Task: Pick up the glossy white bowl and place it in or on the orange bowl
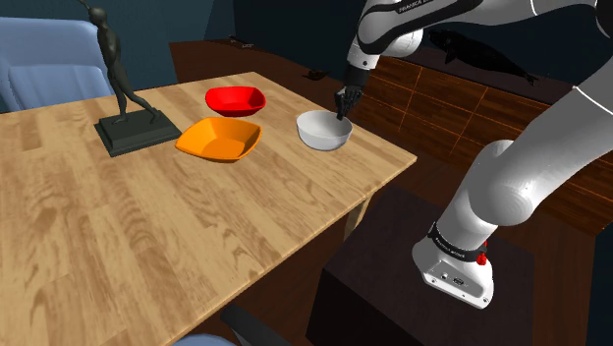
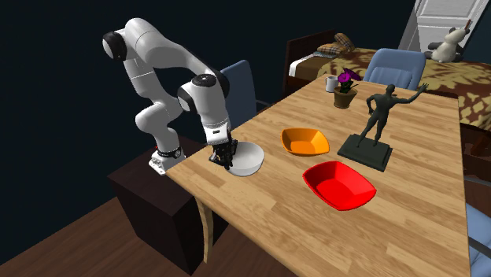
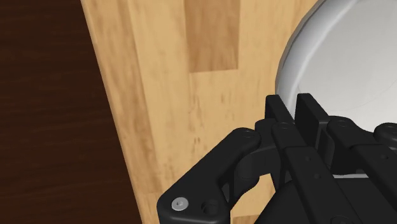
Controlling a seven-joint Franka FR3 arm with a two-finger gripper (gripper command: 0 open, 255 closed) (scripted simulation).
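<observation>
The white bowl point(image 1: 322, 133) point(image 2: 249, 160) point(image 3: 343, 70) rests on the wooden table point(image 1: 147, 226) near the edge closest to the arm. My gripper point(image 1: 344, 104) point(image 2: 223, 156) point(image 3: 294, 102) comes down on the bowl's near rim. Its two black fingers stand close together with the rim clasped between them, one inside the bowl and one outside. The orange bowl point(image 1: 220, 139) point(image 2: 305, 142) sits on the table a short way off, at the shoulder view's left of the white bowl, with nothing in it.
A red bowl point(image 1: 236, 99) point(image 2: 340, 185) lies just beyond the orange one. A dark figure statue point(image 1: 128, 113) point(image 2: 372, 130) stands on a slab past both. A potted plant point(image 2: 345, 88), a mug point(image 2: 330, 83) and a blue chair point(image 2: 240, 88) border the table.
</observation>
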